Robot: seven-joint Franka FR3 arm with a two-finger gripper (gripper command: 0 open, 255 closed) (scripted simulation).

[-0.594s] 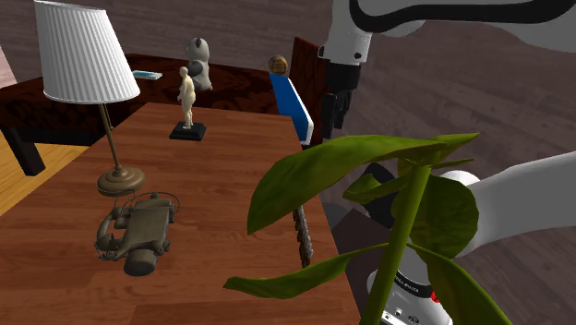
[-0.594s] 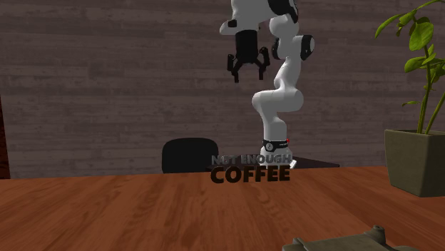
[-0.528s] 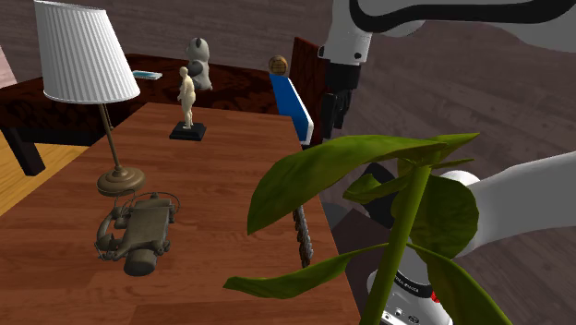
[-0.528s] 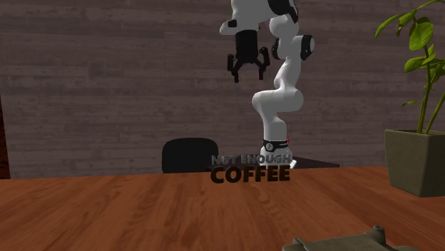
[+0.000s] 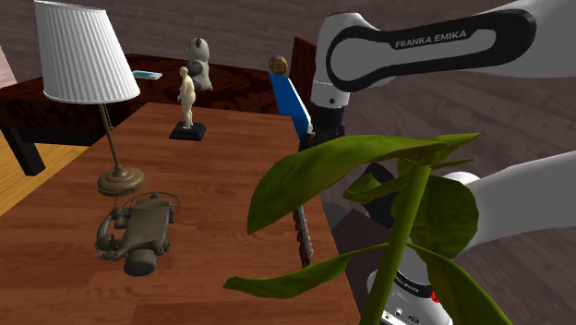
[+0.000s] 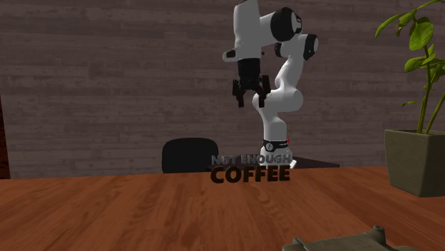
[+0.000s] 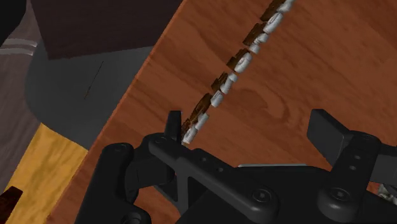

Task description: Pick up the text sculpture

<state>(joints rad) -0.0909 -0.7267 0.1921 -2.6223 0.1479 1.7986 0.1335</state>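
Observation:
The text sculpture reads "NOT ENOUGH COFFEE" in dark and pale letters and stands upright near the far edge of the wooden table. The shoulder view shows the text sculpture edge-on, close to the table's edge on that view's right. My black gripper hangs open well above it, fingers pointing down. In the wrist view the sculpture is a slanted row of letters on the wood, and the gripper is open with one fingertip over the row's near end. Nothing is held.
On the table stand a lamp, an old telephone-like object, a small figurine and a blue slab. Large plant leaves hide part of the arm. A planter sits at the second exterior view's right, a black chair behind the table.
The hand has come down toward the sculpture and shifted slightly to the second exterior view's right. The fingers have stayed open and the sculpture has not moved.

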